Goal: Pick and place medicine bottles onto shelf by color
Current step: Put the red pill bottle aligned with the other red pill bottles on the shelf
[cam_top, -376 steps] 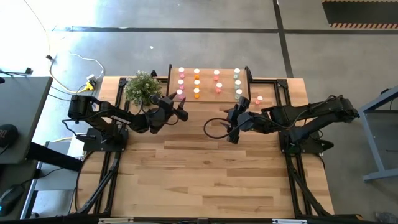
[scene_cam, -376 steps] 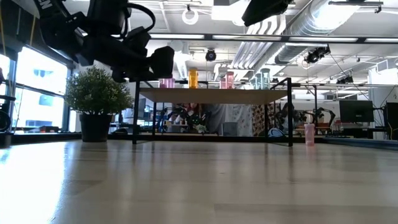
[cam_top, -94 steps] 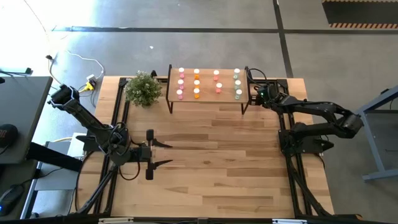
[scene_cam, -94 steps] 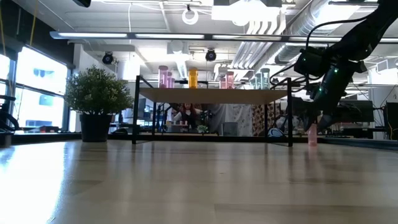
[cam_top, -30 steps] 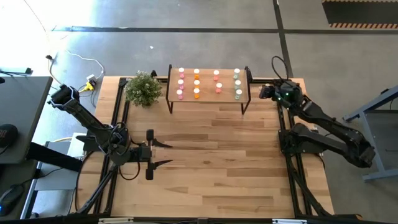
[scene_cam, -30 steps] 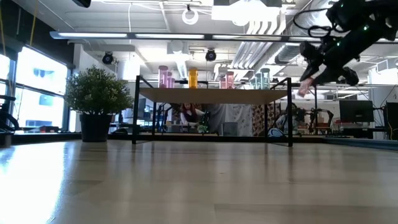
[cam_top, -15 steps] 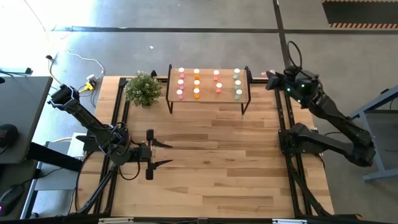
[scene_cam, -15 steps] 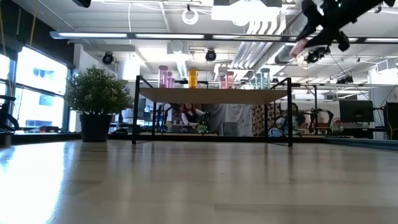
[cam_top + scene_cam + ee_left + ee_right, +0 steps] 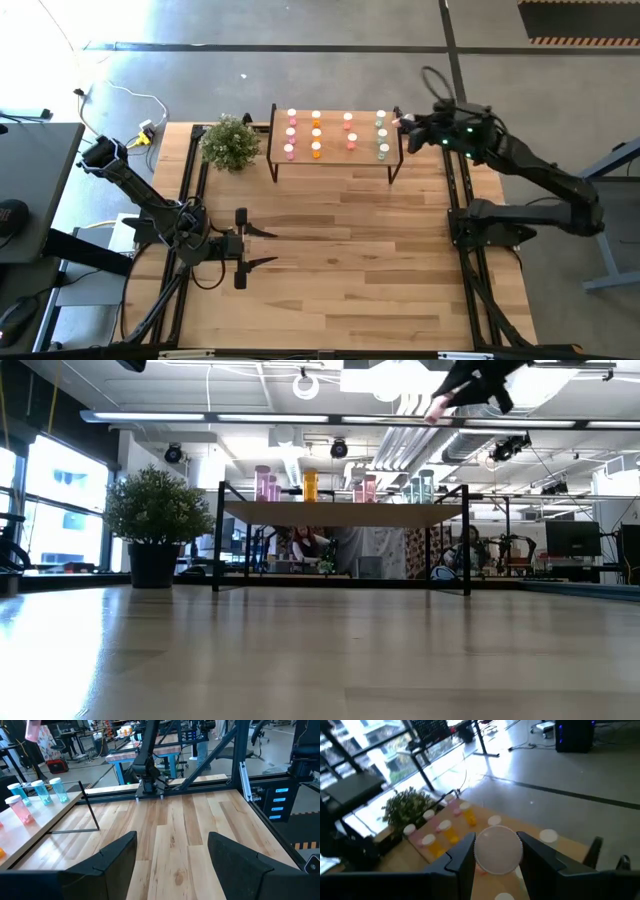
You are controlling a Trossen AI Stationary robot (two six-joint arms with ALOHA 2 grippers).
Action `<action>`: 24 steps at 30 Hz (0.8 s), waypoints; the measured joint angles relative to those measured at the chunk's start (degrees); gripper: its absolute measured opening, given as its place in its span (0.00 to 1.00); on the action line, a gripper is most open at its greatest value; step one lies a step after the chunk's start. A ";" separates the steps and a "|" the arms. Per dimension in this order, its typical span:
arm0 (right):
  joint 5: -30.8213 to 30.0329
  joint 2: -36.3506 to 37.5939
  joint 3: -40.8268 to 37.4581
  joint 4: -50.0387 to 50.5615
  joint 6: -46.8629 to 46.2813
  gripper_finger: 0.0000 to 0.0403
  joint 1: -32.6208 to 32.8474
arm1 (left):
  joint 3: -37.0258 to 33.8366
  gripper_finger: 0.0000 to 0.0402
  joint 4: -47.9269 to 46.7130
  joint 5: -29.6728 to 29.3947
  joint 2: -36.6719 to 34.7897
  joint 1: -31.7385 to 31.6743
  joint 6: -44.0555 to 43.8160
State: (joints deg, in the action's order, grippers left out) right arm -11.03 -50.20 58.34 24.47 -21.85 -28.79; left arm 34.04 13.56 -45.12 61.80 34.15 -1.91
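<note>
In the high view we see the right gripper (image 9: 402,122) in the upper right part of the frame, just beside the right end of the shelf (image 9: 334,157) and raised above it. Its fingers are closed on a pink bottle (image 9: 498,851), which in the right wrist view fills the gap between the two dark fingers, with its pale round cap facing the camera. In the low view the same bottle (image 9: 437,408) shows as a small pink spot at the top of the frame, well above the shelf board (image 9: 345,512). The other medicine bottles (image 9: 316,134) already stand on the board in columns: pink at the left, orange next, red-pink after that, and pale green at the right end. The left gripper (image 9: 246,238) waits in the lower left part of the high view, well above the table (image 9: 330,270), with its fingers spread apart and nothing between them; the left wrist view shows the same wide gap. A potted plant (image 9: 229,141) stands just left of the shelf. We judge that the bottle is light, stiff plastic with a smooth round wall, so it can slip or turn between the fingers. The best hold is across the body below the cap, firm but not hard. When we set it down it should stay upright, because a narrow bottle tips easily and could knock over its neighbours.
</note>
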 joint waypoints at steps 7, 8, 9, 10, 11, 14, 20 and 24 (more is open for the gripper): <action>-0.02 -9.04 5.89 2.85 3.54 0.32 5.21 | -0.01 0.58 0.00 0.00 0.00 0.01 -0.02; -0.03 -10.28 6.60 3.11 4.00 0.32 5.67 | 0.00 0.58 -0.01 0.00 0.00 0.00 -0.02; -0.03 -11.44 7.11 3.47 4.27 0.32 6.13 | -0.02 0.58 0.00 0.00 0.00 0.02 -0.02; -0.04 -12.67 7.65 3.93 4.37 0.32 6.56 | 0.00 0.58 0.00 0.00 0.00 0.00 -0.02; -0.04 -13.87 8.21 4.37 4.47 0.32 6.93 | -0.01 0.58 -0.02 0.00 0.00 0.02 -0.02; -0.09 -17.14 9.80 6.07 5.95 0.32 8.02 | -0.02 0.58 -0.01 0.00 -0.02 0.01 -0.02; -0.12 -22.89 11.79 7.56 7.85 0.32 10.22 | -0.02 0.58 0.00 0.00 -0.02 0.00 -0.02; -0.26 -26.30 13.14 8.29 9.08 0.32 11.41 | -0.01 0.58 -0.01 0.00 -0.02 0.02 -0.02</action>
State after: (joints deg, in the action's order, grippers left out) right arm -11.28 -76.50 71.48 32.77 -12.77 -17.38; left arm 34.03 13.56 -45.12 61.78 34.17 -1.93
